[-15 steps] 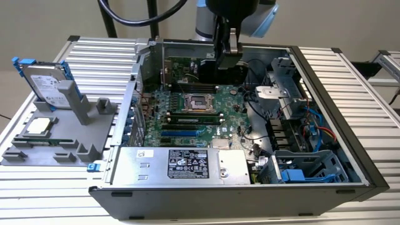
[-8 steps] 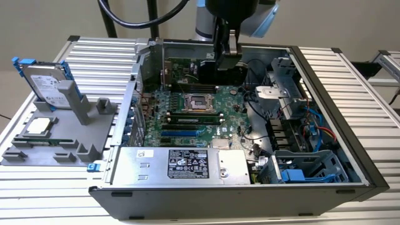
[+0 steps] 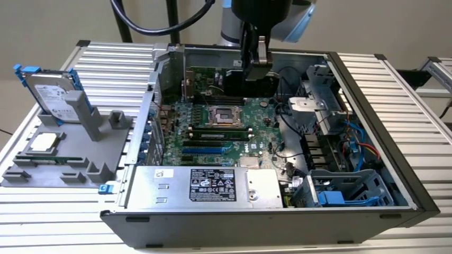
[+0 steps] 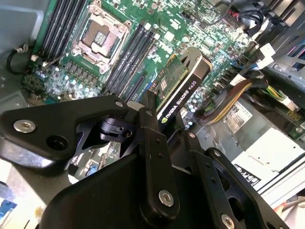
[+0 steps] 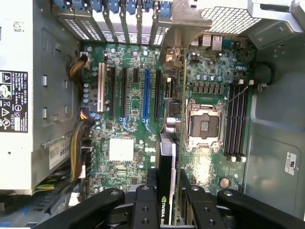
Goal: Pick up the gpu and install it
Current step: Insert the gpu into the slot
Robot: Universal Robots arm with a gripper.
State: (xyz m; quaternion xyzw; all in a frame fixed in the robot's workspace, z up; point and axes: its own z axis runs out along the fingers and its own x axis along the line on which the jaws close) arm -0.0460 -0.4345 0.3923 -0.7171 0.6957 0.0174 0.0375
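The gpu (image 5: pixel 167 155) (black cooler, green board) stands edge-on over the motherboard (image 5: pixel 110 128), clamped in the end effector (image 5: pixel 167 180).

The black hand (image 5: pixel 167 177) has silver screws (image 4: pixel 166 197) in its jointed links; the grey arm (image 3: pixel 229 32) has a light-blue cap (image 3: pixel 302 24).

This is a robotics lab bench set up for computer assembly. A ribbed aluminium counter (image 3: pixel 395 95) against a plain wall (image 3: pixel 50 26) carries an open computer case (image 3: pixel 233 233) lying on its side, its motherboard (image 3: pixel 205 127) bared. At nine o'clock of the case, a grey fixture (image 3: pixel 42 172) holds a hard drive (image 3: pixel 53 95) and a CPU chip (image 3: pixel 44 141) in fitted seats. From twelve o'clock a cabled robot arm (image 3: pixel 272 16) reaches in, its tool (image 5: pixel 167 175) clamped on the gpu (image 4: pixel 181 98).
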